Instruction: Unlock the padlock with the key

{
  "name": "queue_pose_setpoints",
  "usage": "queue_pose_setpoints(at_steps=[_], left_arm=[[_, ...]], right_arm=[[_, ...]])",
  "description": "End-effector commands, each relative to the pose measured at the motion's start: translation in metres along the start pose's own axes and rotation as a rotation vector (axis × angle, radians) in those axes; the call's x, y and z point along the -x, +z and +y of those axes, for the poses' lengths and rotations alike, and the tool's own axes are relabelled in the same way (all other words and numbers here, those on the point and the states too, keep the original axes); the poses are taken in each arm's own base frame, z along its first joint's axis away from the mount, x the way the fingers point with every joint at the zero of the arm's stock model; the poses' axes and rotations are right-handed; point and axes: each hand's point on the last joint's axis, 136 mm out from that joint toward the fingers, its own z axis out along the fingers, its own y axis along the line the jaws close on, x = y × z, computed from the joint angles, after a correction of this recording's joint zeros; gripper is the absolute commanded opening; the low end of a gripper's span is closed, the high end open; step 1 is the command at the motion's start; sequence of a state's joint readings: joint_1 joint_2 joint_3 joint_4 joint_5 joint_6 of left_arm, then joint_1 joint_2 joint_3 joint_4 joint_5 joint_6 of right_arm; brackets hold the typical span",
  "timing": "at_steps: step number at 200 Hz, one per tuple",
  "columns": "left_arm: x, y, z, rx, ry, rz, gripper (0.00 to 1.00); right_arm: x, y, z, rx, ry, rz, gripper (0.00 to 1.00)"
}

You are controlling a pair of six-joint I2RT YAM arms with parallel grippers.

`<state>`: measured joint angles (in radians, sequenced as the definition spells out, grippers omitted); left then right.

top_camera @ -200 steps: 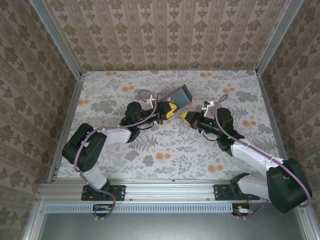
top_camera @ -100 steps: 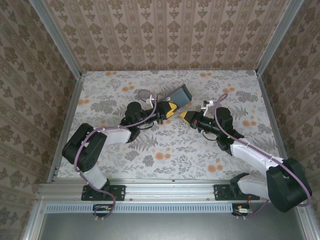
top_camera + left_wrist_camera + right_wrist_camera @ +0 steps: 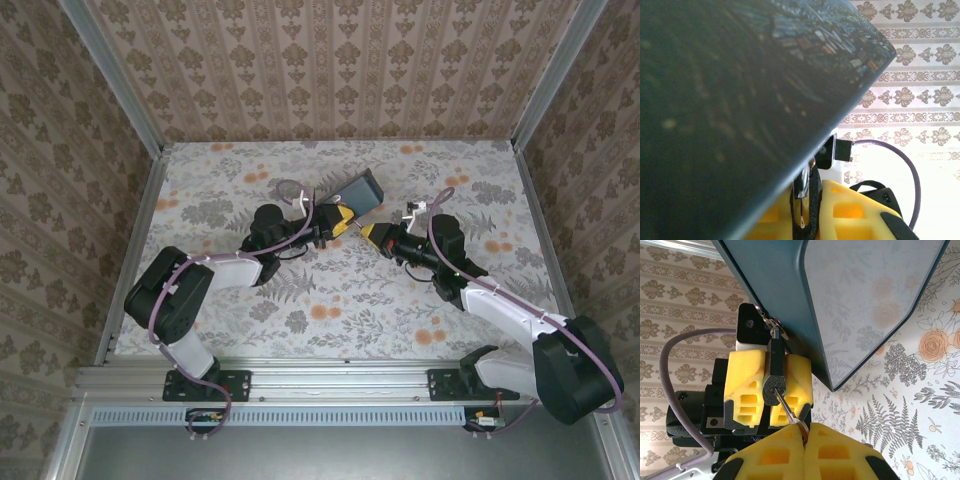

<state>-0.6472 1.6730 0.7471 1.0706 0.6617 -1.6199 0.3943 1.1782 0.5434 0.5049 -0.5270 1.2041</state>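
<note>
at mid-counter (image 3: 350,295), your left gripper (image 3: 769,402) is clenched on the padlock (image 3: 774,372), whose shackle top is lost behind the latch of the dark case (image 3: 855,300). your right gripper (image 3: 804,440) is clamped on the key (image 3: 788,411), tip at the keyhole, head buried between the yellow pads. how deep it sits, you can't tell. from the left wrist, the case is a dark blur up close.
</note>
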Motion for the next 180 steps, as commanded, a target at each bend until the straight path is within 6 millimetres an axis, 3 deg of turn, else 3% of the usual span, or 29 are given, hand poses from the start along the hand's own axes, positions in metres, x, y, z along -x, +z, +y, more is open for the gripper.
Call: queue_pose_setpoints(at_steps=[1,72,180], left_arm=[[-0.008,-0.004,-0.046,-0.127,0.131,0.011,0.00],[-0.017,-0.002,-0.048,-0.096,0.188,0.037,0.00],[-0.019,-0.004,-0.047,-0.066,0.214,0.014,0.00]], right_arm=[[0.005,0.000,0.011,0.018,-0.032,-0.020,0.00],[0.008,0.002,0.020,0.025,-0.045,-0.029,0.00],[0.014,0.005,0.012,0.004,0.011,-0.083,0.00]])
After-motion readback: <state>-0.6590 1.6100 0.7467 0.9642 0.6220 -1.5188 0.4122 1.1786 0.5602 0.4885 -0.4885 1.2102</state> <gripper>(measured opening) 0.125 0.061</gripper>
